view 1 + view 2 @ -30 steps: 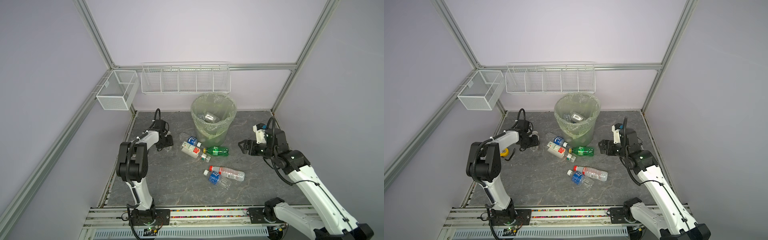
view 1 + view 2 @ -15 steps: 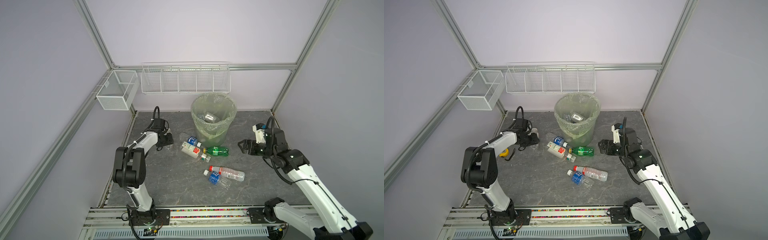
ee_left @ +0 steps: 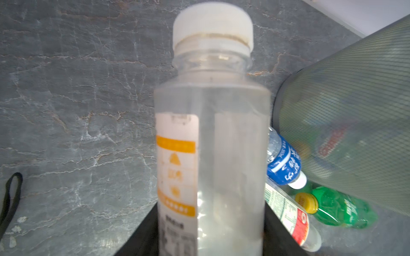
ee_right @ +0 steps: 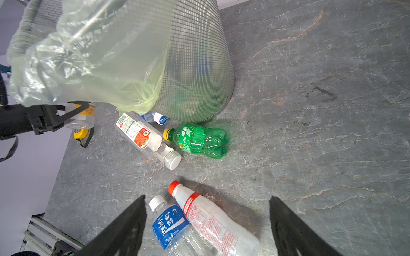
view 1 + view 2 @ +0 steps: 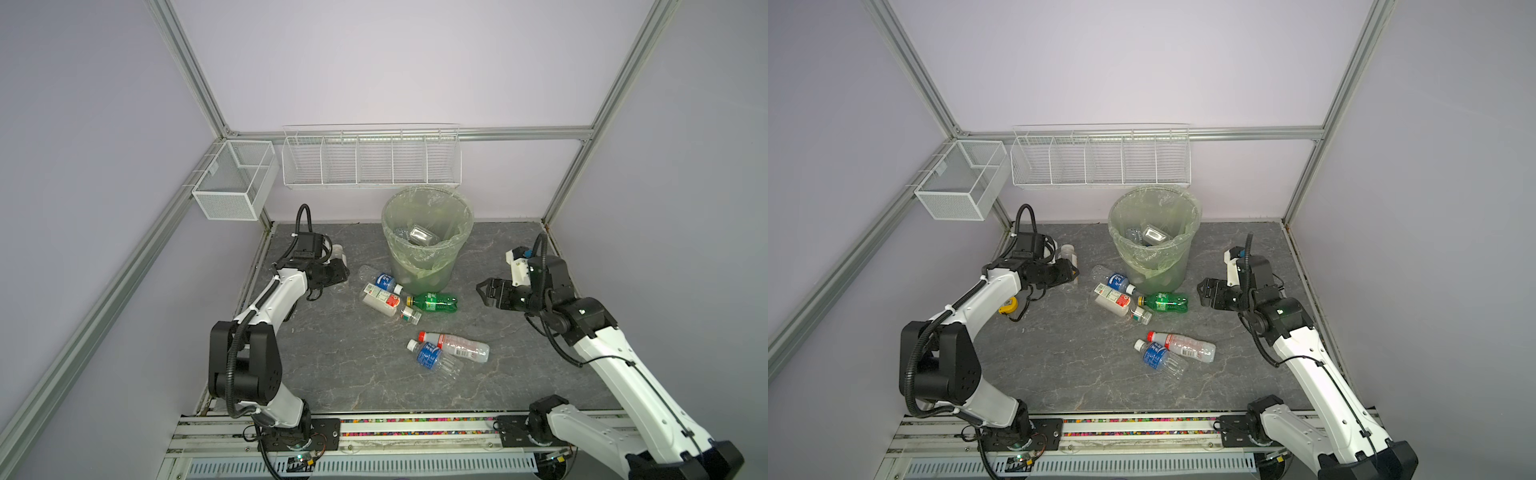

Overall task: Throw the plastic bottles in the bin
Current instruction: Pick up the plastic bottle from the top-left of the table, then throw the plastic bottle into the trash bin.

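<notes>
Left wrist view is filled by a clear white-capped bottle (image 3: 210, 133) with an orange label. The left gripper (image 5: 336, 274) has just closed its two black fingers (image 3: 146, 237) against the bottle's sides, so this one now seems gripped, near the bin (image 5: 419, 270) but not yet in it. The pick is probably done and the lift over the bin's rim should come next; the right gripper (image 5: 482, 293) hangs wide apart and empty, and five other bottles, among them a green bottle (image 5: 434, 302), lie on the table (image 5: 332, 365).
</notes>
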Robot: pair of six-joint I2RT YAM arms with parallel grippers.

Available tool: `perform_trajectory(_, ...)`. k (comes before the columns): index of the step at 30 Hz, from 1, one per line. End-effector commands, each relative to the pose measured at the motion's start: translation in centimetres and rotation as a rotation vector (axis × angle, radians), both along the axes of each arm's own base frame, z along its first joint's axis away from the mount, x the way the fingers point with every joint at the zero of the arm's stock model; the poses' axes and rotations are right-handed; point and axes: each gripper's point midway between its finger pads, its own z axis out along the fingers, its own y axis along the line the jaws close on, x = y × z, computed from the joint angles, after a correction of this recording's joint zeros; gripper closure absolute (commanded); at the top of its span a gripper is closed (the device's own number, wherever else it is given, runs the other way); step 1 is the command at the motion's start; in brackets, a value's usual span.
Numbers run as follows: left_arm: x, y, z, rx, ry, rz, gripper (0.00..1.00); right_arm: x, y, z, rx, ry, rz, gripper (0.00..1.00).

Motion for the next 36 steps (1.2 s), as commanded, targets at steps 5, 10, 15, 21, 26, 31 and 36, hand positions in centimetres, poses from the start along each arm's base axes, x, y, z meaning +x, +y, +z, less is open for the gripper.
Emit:
perform_trajectory(5,-1.9,-1.2,4.0,-0.082,-0.052,-0.037,0.45,0.5,-0.1,-0.4,0.012,0.027,-0.032,0.12)
perform_trajectory(10,-2.8,-1.4,6.9,-0.105,-0.105,-0.049,0.46,0.6,-0.1,-0.5,0.013,0.034,-0.04,0.12)
perform_trajectory(15,-3.7,-1.5,9.5,-0.114,-0.128,-0.034,0.49,0.7,-0.2,-0.7,0.01,0.037,-0.047,0.12)
perform_trajectory(21,-4.7,-2.6,13.1,-0.143,-0.189,-0.053,0.49,0.7,-0.2,-0.9,0.007,0.041,-0.05,0.12)
perform_trajectory(26,-5.1,-3.5,15.6,-0.189,-0.213,-0.063,0.49,0.8,-0.2,-0.9,0.007,0.043,-0.051,0.12)
perform_trajectory(31,-5.5,-4.8,18.2,-0.239,-0.258,-0.105,0.49,0.8,-0.2,-1.1,0.005,0.049,-0.049,0.12)
perform_trajectory(36,-6.1,-6.0,20.8,-0.29,-0.308,-0.147,0.5,0.8,-0.2,-1.2,0.006,0.05,-0.051,0.12)
